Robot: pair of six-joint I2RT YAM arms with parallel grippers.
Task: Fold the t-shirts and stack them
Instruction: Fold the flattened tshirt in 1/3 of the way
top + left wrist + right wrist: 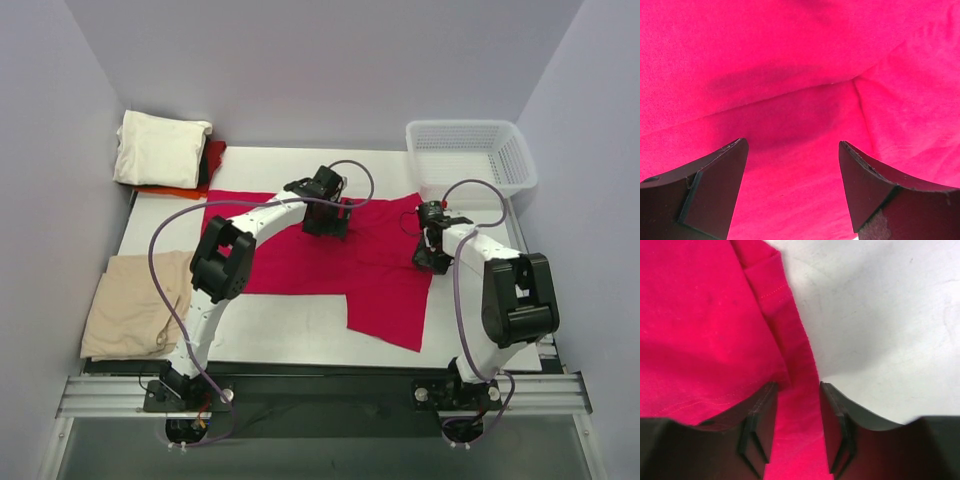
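A crimson-red t-shirt (375,275) lies spread across the white table (290,325), with one part folded toward the front right. My left gripper (325,225) hovers low over the shirt's far middle. In the left wrist view this gripper (792,146) is wide open over creased red cloth (790,60), holding nothing. My right gripper (432,258) sits at the shirt's right edge. In the right wrist view its jaws (798,387) stand apart, and a strip of the hemmed red edge (700,330) runs loosely between them beside bare table (880,315).
At the back left corner a folded cream-white t-shirt (160,148) rests on an orange-red one (170,190). A tan-beige t-shirt (130,305) lies folded flat over the table's left edge. A white lattice basket (520,160) stands at the back right.
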